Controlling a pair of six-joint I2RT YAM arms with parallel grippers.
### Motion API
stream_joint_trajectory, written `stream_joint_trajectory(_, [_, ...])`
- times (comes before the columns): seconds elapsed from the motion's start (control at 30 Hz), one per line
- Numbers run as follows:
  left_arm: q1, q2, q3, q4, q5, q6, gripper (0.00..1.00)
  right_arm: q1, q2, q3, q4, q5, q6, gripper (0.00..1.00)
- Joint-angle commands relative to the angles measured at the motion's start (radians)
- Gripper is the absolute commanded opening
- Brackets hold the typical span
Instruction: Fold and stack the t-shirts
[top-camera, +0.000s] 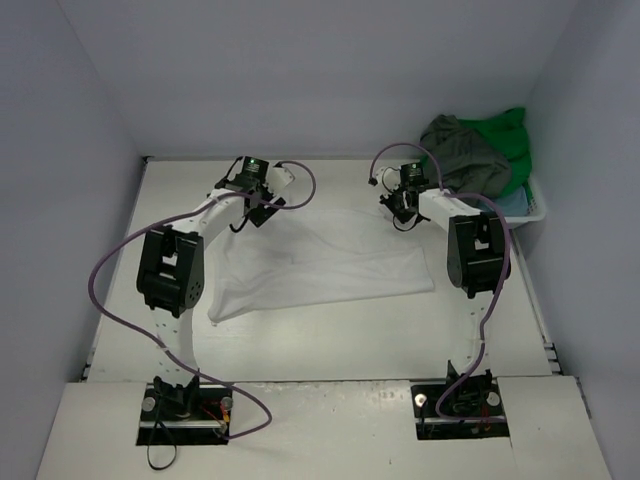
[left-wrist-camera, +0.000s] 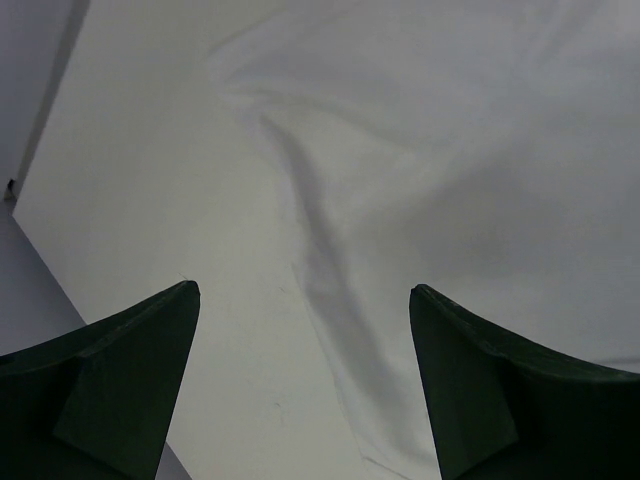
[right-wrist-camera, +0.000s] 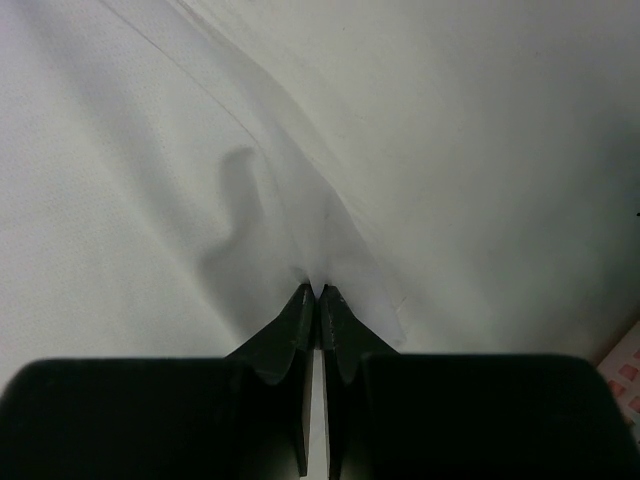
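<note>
left arm (top-camera: 168, 270): black joints, white links | cable (top-camera: 100, 265): purple | left end effector (left-wrist-camera: 305, 292): dark wedge fingers (left-wrist-camera: 120, 380)

White t-shirt (top-camera: 320, 265), perhaps basket (top-camera: 537, 212), on table (top-camera: 330, 340)

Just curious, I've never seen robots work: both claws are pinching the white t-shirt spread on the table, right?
Not quite: only the right claw pinches the white t-shirt. The left wrist view shows the left claw wide open over the shirt's edge, holding nothing.
</note>
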Motion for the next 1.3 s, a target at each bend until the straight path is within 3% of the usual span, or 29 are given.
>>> stream_joint_trajectory(0.0, [0.043,0.002,0.124,0.098,-0.035,-0.009,0.8,0.011,-0.056,-0.019,0.011,0.009,-0.001,0.0])
stream_joint_trajectory(0.37, [0.151,0.301,0.657,-0.181,0.138,-0.17,0.8,0.011,-0.067,-0.048,0.02,0.003,0.011,0.0])
stream_joint_trajectory(0.5, [0.179,0.425,0.873,-0.385,0.252,-0.211,0.79,0.011,-0.075,-0.063,0.03,0.0,0.024,0.0])
stream_joint_trajectory(0.6, [0.188,0.477,0.946,-0.457,0.31,-0.222,0.79,0.012,-0.076,-0.07,0.031,-0.008,0.031,0.0])
stream_joint_trajectory(0.9, [0.207,0.514,0.972,-0.517,0.399,-0.237,0.79,0.017,-0.092,-0.086,0.034,-0.019,0.05,0.0])
stream_joint_trajectory(1.27, [0.208,0.548,0.975,-0.45,0.343,-0.247,0.76,0.021,-0.113,-0.116,0.034,-0.019,0.054,0.0])
